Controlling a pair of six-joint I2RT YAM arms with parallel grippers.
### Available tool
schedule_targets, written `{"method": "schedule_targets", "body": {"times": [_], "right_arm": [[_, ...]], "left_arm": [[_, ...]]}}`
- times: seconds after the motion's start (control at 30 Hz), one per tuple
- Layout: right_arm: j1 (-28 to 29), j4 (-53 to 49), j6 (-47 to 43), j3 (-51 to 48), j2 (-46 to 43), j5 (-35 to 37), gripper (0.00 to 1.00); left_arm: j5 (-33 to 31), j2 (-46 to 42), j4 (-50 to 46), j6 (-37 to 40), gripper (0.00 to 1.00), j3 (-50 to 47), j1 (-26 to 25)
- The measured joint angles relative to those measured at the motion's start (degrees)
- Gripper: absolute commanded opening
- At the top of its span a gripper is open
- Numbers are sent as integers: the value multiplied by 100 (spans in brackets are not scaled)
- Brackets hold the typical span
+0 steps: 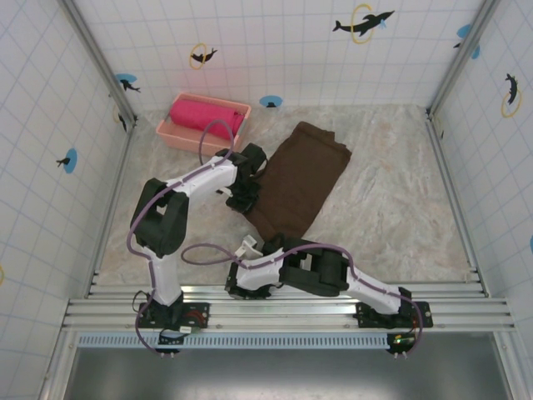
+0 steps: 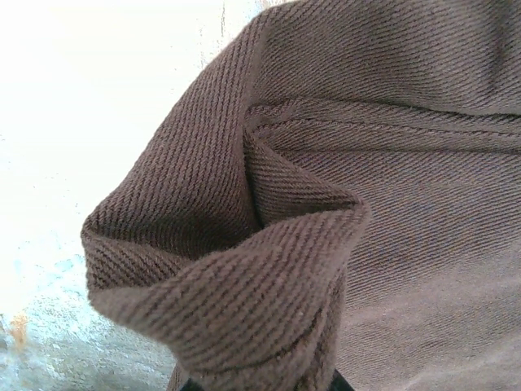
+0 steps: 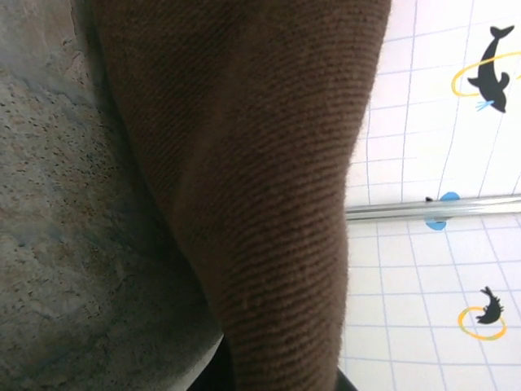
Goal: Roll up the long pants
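Top external view: pants (image 1: 300, 179) lie folded on the tabletop (image 1: 400, 208), left end effector (image 1: 243, 196) pinching their left edge, right end effector (image 1: 268, 243) clamped on the near hem, probably to start the roll.

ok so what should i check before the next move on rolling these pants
1. Is the left pincer shut on the pants, at their left edge: ok.
2. Is the right pincer shut on their near end: ok.
3. Is every layer caught in each grip: cannot tell.
4. Do the pants lie as one folded strip: ok.
5. Is the basket apart from the pants: ok.
6. Is there bare table beside the pants: ok.
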Motion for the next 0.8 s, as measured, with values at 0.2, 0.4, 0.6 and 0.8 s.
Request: {"method": "schedule_targets", "body": {"times": [0.2,0.4,0.6,0.8], "right_arm": [[-15,387,-426,-157,-94,-149,0],[-216,1469,-1716,-614,-638,-1051,0],[-538,2334,-2951,-872,-1381,-2487,0],[-1001,2730,-3897,-970,-1867,-3652,0]], "left_arm": [[-125,-157,264,708,74,-149,24],[-396,-850,914,2028,98,-721,562],[-800,-1805,1010,3364,98,-879,706],[-968,-2723,1047,3871,97,-1217,691]]}}
